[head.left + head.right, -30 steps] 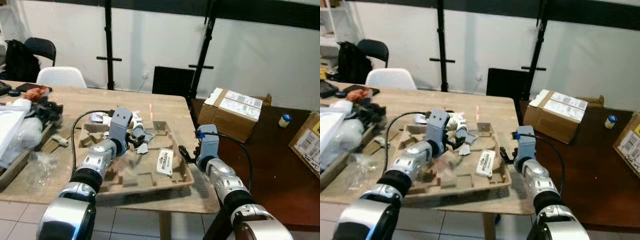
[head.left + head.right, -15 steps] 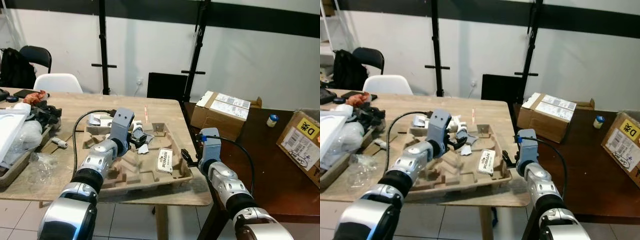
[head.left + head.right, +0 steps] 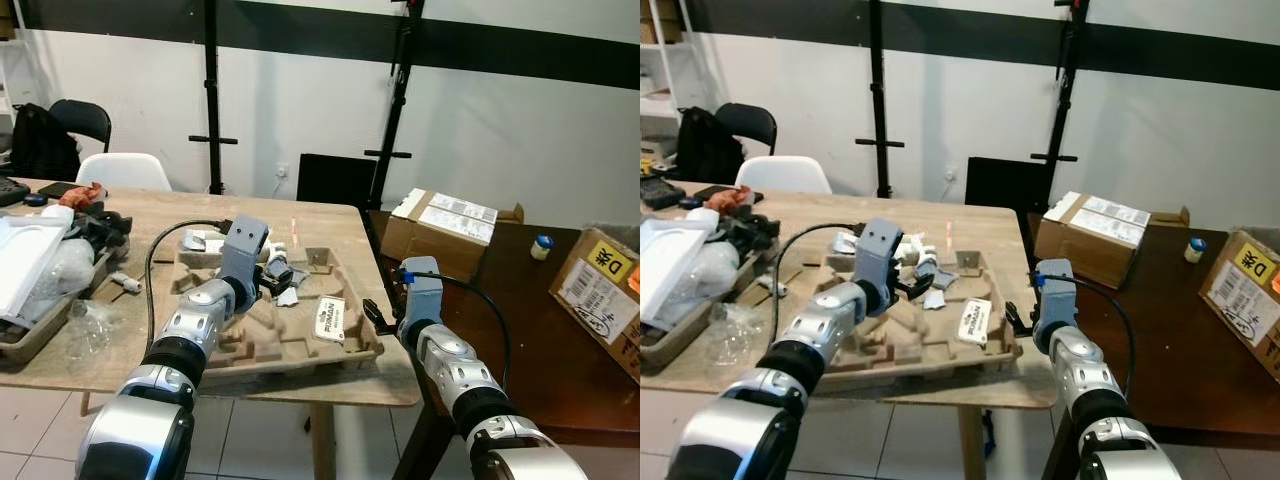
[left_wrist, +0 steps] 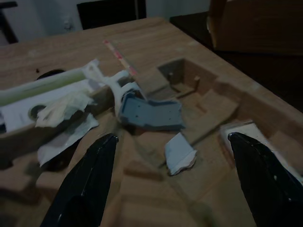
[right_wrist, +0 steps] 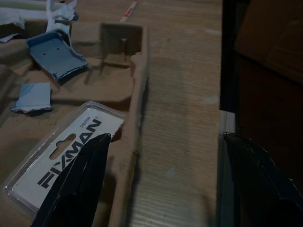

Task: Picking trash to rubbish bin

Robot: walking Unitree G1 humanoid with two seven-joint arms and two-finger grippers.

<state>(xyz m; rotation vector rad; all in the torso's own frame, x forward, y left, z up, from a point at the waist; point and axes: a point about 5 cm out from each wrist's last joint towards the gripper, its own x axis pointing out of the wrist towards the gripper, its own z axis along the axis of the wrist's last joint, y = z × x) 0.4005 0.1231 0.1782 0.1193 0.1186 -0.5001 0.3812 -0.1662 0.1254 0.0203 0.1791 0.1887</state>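
While both grippers' fingers [image 4: 85, 184] spread wide, torn scraps [image 4: 180, 152] litter the moulded pulp tray [image 3: 300, 345].

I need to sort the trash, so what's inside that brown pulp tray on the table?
In the pulp tray: a blue-grey plastic piece, a torn paper scrap, a FIXMAN blister pack. The left pincer hovers open over them, hiding little.

grippers: two, the left gripper [image 4: 173, 182] and the right gripper [image 5: 163, 182], each with its two fingers spread
moulded pulp trays: one, the pulp tray [image 3: 300, 350] on the wooden table [image 3: 130, 350]
blister cards: one, the fixman card [image 5: 61, 158]
cardboard boxes: two, the box [image 3: 445, 225] and the labelled box [image 3: 600, 295]
chairs: two, the white chair [image 3: 125, 170] and the black chair [image 3: 75, 115]
small bottles: one, the small bottle [image 3: 541, 246]
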